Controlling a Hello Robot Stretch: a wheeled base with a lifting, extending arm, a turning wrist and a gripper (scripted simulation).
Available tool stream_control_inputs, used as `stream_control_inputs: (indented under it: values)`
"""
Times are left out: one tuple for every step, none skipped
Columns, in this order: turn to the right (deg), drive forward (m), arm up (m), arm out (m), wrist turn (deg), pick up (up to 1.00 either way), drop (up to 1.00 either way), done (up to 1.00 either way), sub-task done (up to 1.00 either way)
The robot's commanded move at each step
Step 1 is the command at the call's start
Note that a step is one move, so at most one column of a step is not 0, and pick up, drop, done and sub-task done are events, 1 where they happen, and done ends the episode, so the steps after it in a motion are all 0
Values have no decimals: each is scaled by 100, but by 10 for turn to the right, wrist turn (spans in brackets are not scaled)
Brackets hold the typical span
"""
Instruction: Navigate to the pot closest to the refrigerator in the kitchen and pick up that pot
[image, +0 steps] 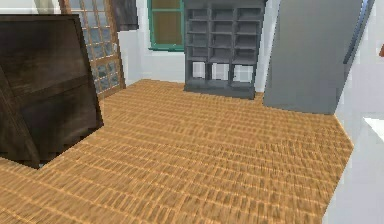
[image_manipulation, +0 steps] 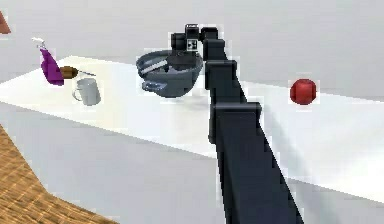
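Pot (image_manipulation: 166, 76) right at tool (image_manipulation: 176, 52) tip; contact unclr.

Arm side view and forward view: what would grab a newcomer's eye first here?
In the arm side view, the dark arm runs up the middle to a grey pot on the white counter, with a red round thing off to the right. In the forward view, a big dark wooden cabinet looms at the left, and a tall grey refrigerator stands at the back right.
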Motion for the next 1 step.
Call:
stream_control_inputs:
  values:
    - [0,0,0,0,0,100,0,0,0]
